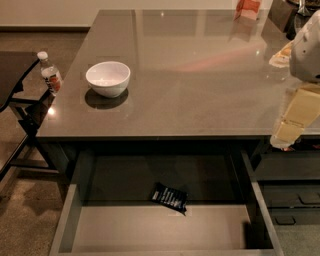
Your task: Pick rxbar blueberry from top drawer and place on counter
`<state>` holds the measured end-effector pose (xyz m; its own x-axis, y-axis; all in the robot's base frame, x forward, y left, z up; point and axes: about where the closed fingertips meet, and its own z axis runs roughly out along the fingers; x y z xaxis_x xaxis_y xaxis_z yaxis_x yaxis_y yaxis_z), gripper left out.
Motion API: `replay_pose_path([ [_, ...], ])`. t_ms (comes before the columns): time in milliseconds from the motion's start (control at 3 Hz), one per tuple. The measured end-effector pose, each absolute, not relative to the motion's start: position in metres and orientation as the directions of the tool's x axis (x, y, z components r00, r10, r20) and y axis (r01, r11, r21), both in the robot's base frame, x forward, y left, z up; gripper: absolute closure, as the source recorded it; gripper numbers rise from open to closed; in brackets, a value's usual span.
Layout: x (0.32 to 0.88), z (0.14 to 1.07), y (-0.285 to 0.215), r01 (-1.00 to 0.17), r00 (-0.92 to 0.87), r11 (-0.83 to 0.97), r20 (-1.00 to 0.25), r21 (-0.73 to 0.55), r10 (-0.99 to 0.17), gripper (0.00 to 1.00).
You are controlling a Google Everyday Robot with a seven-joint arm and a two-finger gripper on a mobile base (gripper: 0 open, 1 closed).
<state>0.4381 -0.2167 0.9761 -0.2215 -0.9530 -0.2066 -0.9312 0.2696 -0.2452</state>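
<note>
The rxbar blueberry, a dark navy wrapper with light print, lies flat inside the open top drawer, near its middle toward the back. The glossy grey-brown counter spans the view above the drawer. My gripper hangs at the right edge of the view, over the counter's front right edge, well above and to the right of the bar. It holds nothing that I can see.
A white bowl stands on the counter's left part. A water bottle stands off the counter, beyond its left edge. An orange carton stands at the back. Darker narrow drawers are at the right. A chair frame stands at left.
</note>
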Motion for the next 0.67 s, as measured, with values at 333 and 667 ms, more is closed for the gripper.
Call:
replay_pose_path([
  [333, 0.438, 0.976, -0.217, -0.931, -0.222, 0.270, -0.207, -0.245, -0.953, 0.00],
  [667, 0.428, 0.968, -0.215, -0.939, -0.190, 0.245, -0.229, -0.241, -0.955, 0.00],
])
